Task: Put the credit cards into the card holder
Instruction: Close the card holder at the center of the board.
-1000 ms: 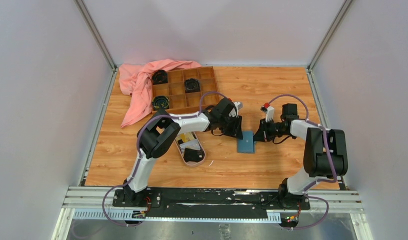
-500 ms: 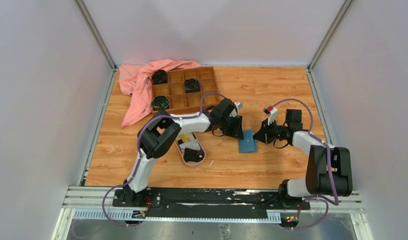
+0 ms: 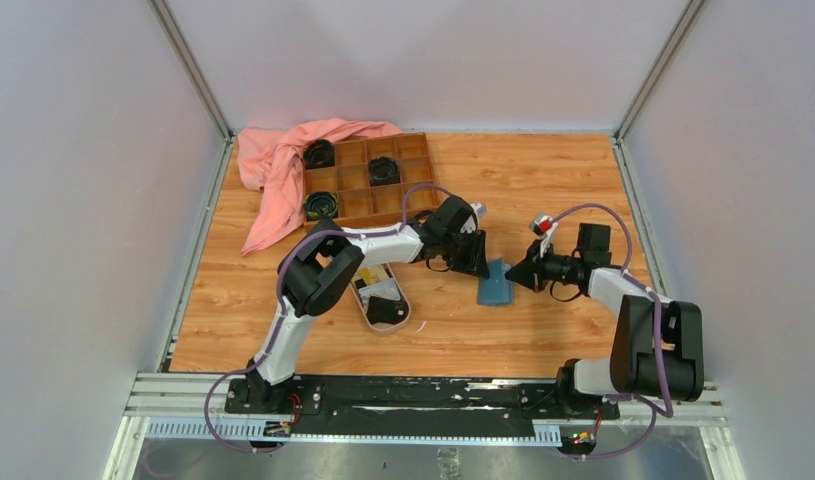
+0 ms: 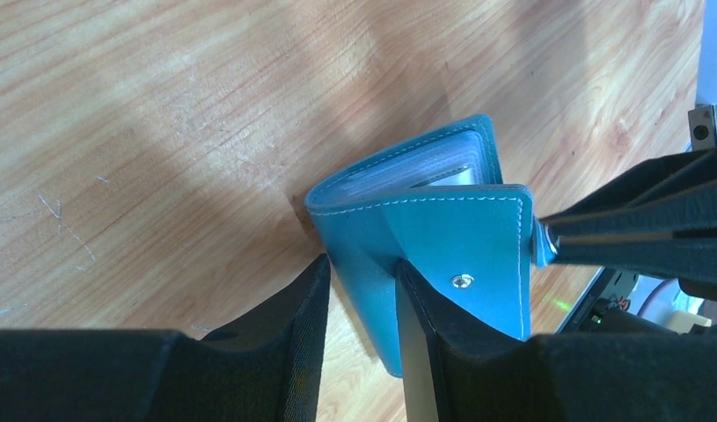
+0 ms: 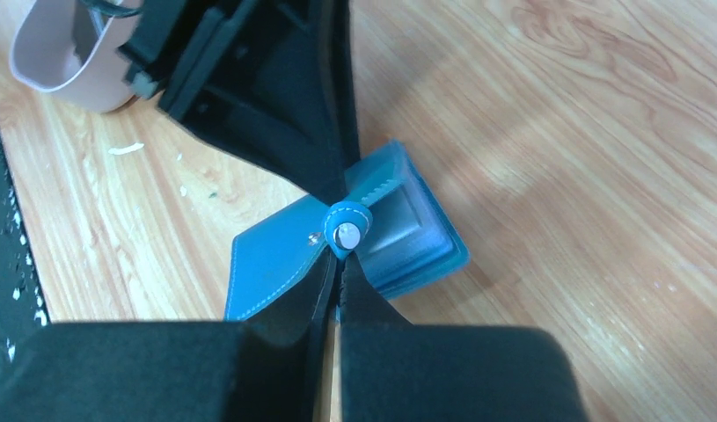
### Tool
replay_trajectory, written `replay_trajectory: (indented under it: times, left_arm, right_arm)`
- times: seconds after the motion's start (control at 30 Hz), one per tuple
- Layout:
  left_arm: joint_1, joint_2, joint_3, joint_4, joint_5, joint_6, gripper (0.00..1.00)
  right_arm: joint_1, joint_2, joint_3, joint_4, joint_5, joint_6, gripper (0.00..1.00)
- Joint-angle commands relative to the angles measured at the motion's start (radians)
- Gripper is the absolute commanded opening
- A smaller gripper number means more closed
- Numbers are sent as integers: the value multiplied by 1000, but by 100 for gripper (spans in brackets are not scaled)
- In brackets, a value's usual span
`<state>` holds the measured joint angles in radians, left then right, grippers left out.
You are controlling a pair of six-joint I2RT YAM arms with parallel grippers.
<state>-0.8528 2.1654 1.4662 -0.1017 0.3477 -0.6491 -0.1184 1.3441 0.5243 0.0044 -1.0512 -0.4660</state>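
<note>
The blue card holder (image 3: 495,283) lies partly open on the wooden table between both grippers. In the left wrist view the card holder (image 4: 442,255) shows pale slots inside, and my left gripper (image 4: 363,283) is partly open around its edge near the fold. In the right wrist view my right gripper (image 5: 339,274) is shut on the holder's snap tab (image 5: 347,230), pulling the flap up. The credit cards, one yellow (image 3: 371,275) and one black (image 3: 386,311), lie in the pink oval dish (image 3: 364,308) left of the holder. A pale card is also visible there.
A brown wooden compartment tray (image 3: 366,178) with black round objects stands at the back left, with a pink cloth (image 3: 273,165) draped beside it. The pink dish's rim (image 5: 51,66) shows behind the left gripper in the right wrist view.
My right arm has swung outward and its gripper has risen, still at the holder's right edge. The holder has shifted slightly. My left gripper has stayed on the holder.
</note>
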Motion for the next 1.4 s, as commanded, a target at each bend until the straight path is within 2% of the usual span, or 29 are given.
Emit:
replay_trajectory:
  times: [0.0,0.1,0.2,0.23,0.3,0.33,0.37,0.4,0.43,0.57,0.63,0.8,0.9,1.0,1.1,1.23,1.3,1.37]
  left_arm:
    - [-12,81,-22,-83,-68,9,35]
    - [-12,86,-19,-86,-66,8,35]
    - [-12,83,-17,-89,-66,8,35]
    - [-12,80,-18,-89,-67,7,35]
    - [-12,73,-21,-89,-67,9,35]
    - [-13,68,-23,-88,-68,9,35]
    - [-13,66,-23,-86,-66,9,35]
    - [-14,63,-23,-86,-66,9,35]
    - [-14,60,-24,-85,-63,11,35]
    - [-19,43,-37,-81,-62,12,35]
    - [-21,26,-51,-68,-60,12,35]
    - [-23,-29,-94,1,-71,10,35]
    - [-24,-70,-115,55,-75,20,37]
    - [-31,-125,-127,94,-88,46,40]
    - [-42,-202,-143,124,-124,92,44]
    - [-63,-339,-204,157,-208,166,47]
    - [-72,-400,-243,167,-268,205,48]
    - [-81,-458,-292,182,-333,245,48]
  right_arm:
    - [-14,-32,21,-165,-237,-249,0]
    - [-3,-87,4,-241,-241,-384,0]
    - [9,-94,4,-248,-165,-407,1]
    - [12,-80,17,-264,-140,-420,5]
    - [15,-46,62,-364,-96,-519,17]
    - [16,-28,87,-455,-81,-609,27]
    - [15,-14,110,-491,-71,-643,65]
    - [11,-2,126,-535,-75,-662,94]
    - [11,6,143,-582,-82,-701,99]
    - [11,-9,230,-763,-103,-809,100]
    - [11,-42,295,-816,-69,-801,100]
    - [-1,-209,402,-842,30,-756,100]
    - [-1,-224,460,-817,42,-519,100]
    - [11,-138,496,-829,21,-259,100]
    - [13,-59,531,-934,39,-244,99]
    - [15,-86,465,-860,142,-85,100]
    - [25,-103,438,-825,190,-15,94]
    - [50,-100,418,-792,251,52,82]
